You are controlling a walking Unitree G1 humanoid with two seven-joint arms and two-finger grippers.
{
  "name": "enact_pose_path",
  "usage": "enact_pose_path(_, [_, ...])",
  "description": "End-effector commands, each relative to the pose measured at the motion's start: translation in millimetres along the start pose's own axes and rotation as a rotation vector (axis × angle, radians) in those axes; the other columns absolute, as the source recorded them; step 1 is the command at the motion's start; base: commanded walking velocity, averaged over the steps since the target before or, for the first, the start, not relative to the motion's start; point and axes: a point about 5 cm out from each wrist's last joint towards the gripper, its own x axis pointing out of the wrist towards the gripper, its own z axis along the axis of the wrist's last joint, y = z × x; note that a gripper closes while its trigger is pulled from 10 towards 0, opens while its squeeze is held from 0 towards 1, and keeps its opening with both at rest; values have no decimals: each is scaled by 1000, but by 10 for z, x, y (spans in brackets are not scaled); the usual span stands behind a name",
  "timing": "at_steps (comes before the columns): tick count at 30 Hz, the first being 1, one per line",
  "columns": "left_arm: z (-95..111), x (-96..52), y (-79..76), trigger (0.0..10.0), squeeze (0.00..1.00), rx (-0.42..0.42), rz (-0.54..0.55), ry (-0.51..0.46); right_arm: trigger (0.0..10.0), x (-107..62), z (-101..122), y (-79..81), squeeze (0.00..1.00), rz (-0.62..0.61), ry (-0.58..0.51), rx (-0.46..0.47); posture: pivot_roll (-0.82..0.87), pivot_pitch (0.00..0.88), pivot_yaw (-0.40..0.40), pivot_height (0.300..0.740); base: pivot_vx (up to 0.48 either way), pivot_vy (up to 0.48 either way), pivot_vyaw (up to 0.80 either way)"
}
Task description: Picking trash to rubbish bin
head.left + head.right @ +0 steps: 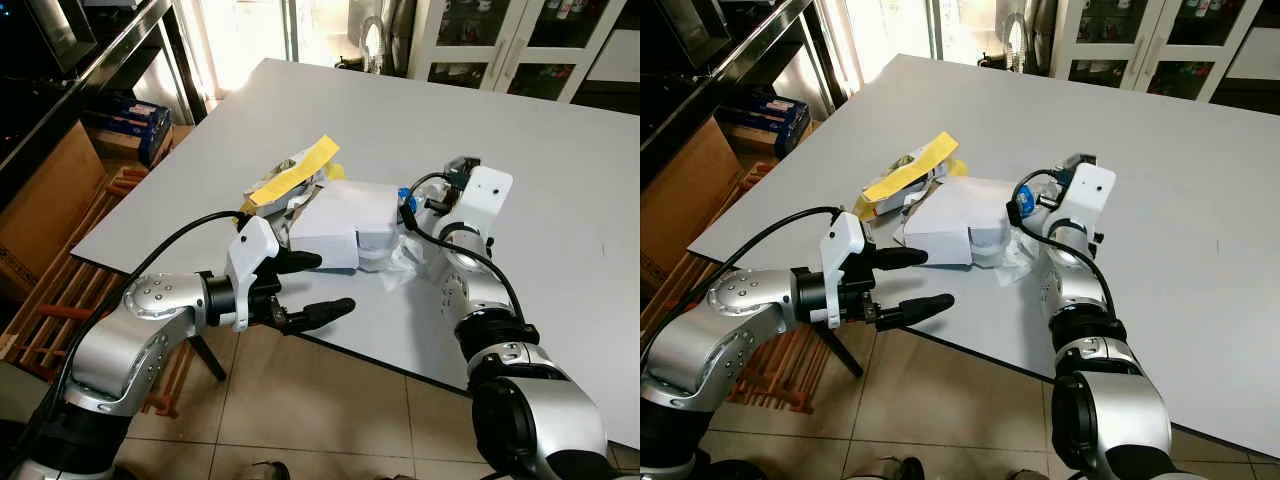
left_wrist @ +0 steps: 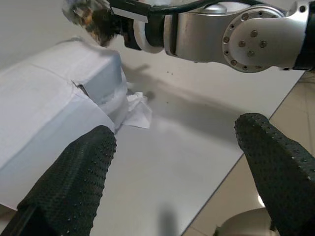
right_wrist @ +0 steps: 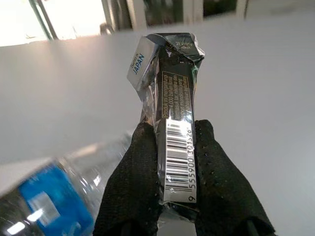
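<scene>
A heap of trash lies near the front edge of the grey table (image 1: pixel 520 120): a white paper-wrapped box (image 1: pixel 340 225), a yellow strip (image 1: pixel 295 172) on crumpled wrappers, and a crumpled tissue (image 1: pixel 400 265). My left gripper (image 1: pixel 325 287) is open at the table's edge, just in front of the box, with nothing between its fingers. The box (image 2: pixel 49 93) and tissue (image 2: pixel 138 110) lie ahead in the left wrist view. My right gripper (image 3: pixel 176 132) is shut on a black wrapper (image 3: pixel 174 103) with a barcode, to the right of the box. A clear bottle with a blue label (image 3: pixel 44 201) lies beside it.
A dark shelf unit with a cardboard box (image 1: pixel 40 200) and a wooden rack (image 1: pixel 70 300) stand on the left beside the table. Glass-door cabinets (image 1: pixel 510 50) line the back. Tiled floor (image 1: pixel 330 410) shows below the table's edge.
</scene>
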Motion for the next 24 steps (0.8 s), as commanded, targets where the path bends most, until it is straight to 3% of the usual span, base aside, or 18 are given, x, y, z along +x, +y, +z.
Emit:
enact_pose_path(1, [28,21,16,10000,0,28,9,5,10000,-12,78,8,0,12,-63,-36,73,104,38,740,0,0,0])
enact_pose_path(5, [58,47,72,10000,0,31,60,-26,10000,-79,151,50,0,62,-150,-115,66,93,32,740,0,0,0])
enact_pose_path(14, [136,99,133,10000,0,42,99,-76,10000,-182,241,25,0,99,-246,-184,53,71,14,740,0,0,0])
enact_pose_path(20, [203,110,143,10000,0,43,122,-124,10000,-335,287,-126,0,109,-312,-264,46,59,-1,740,0,0,0])
enact_pose_path(22, [232,100,174,10000,0,48,163,-152,10000,-385,266,-204,0,103,-313,-282,41,56,-3,740,0,0,0])
enact_pose_path(24, [289,78,294,10000,0,52,319,-220,10000,-445,236,-308,0,88,-307,-298,36,54,-5,740,0,0,0])
